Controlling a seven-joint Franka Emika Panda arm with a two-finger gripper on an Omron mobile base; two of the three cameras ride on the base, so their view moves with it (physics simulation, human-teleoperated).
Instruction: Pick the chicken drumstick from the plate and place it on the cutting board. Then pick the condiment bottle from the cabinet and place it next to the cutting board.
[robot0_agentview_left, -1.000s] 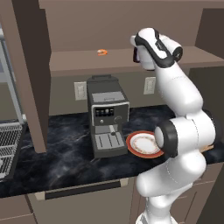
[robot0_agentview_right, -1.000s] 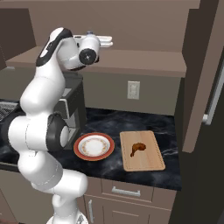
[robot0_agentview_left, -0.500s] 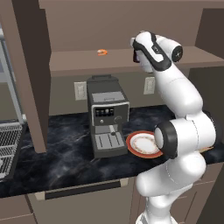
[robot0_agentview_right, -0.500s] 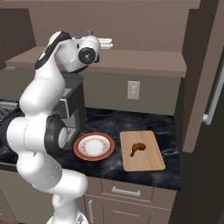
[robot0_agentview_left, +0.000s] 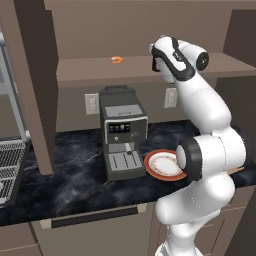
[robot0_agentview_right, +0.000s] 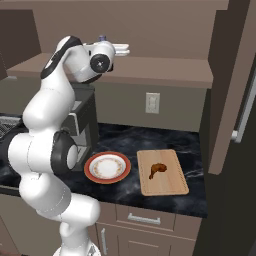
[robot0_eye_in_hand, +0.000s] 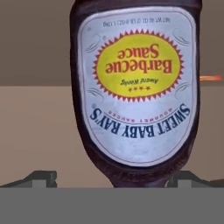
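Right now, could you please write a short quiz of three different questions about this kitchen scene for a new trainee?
1. True or false: the chicken drumstick lies on the cutting board.
2. What does the hand view show between the open fingers?
A. the plate
B. the condiment bottle
C. a wall socket
3. Fill in: the plate is on the counter between the coffee machine and the ____.

Key:
1. true
2. B, the condiment bottle, its label upside down in that view
3. cutting board
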